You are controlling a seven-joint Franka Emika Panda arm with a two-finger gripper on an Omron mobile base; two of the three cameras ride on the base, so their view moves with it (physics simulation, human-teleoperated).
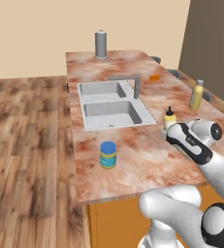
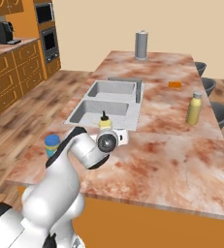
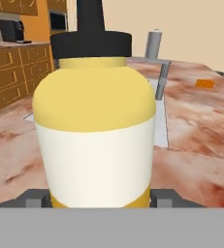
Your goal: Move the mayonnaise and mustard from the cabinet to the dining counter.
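The mustard, a yellow squeeze bottle with a black nozzle, is held upright between my gripper's fingers, which press against its two sides low down. It is in the air above the dining counter, in front of the sink, where the gripper reaches in from the near side. The mustard pokes up just behind the hand. The mayonnaise, a blue-lidded jar, stands on the counter to the left, near the front edge, and also shows as the jar behind my arm. Orange wall cabinet doors hang far left.
A double steel sink with a faucet lies just beyond the mustard. Farther off are a tall grey cylinder, a yellow-green bottle and a small orange block. Dark stools line the right side.
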